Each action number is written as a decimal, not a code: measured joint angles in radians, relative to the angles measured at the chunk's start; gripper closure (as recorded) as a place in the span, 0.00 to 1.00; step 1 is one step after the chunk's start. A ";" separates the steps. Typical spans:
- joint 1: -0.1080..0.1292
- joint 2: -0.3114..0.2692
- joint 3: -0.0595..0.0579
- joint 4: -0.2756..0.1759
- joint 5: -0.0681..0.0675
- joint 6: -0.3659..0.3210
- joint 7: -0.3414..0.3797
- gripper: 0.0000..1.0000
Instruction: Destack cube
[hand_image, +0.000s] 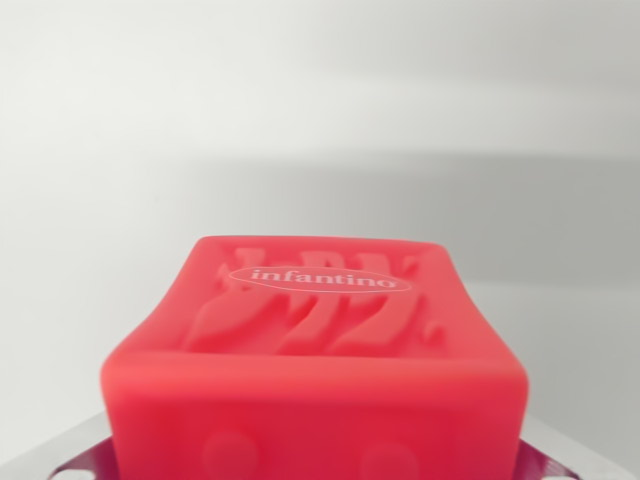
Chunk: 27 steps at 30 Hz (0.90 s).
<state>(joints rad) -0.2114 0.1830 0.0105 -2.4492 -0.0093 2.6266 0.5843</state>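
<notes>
A cube (320, 360) in bright coral red is being shown, its top being marked by raised wavy relief and a white oval outline enclosing white lettering ("infantino"). Round bumps are being seen on its near face. The backdrop is being rendered pale grey-white.

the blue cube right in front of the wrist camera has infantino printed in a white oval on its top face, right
Not quite: the cube is red, not blue, as the wrist view shows. The rest holds: it fills the near foreground, and its top face carries "infantino" in a white oval outline.
</notes>
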 joint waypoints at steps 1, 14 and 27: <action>-0.004 0.000 -0.001 0.000 0.000 0.001 -0.008 1.00; -0.048 0.000 -0.006 -0.003 0.002 0.004 -0.104 1.00; -0.093 0.004 -0.014 -0.003 0.005 0.008 -0.202 1.00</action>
<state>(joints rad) -0.3045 0.1866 -0.0033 -2.4527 -0.0045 2.6349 0.3818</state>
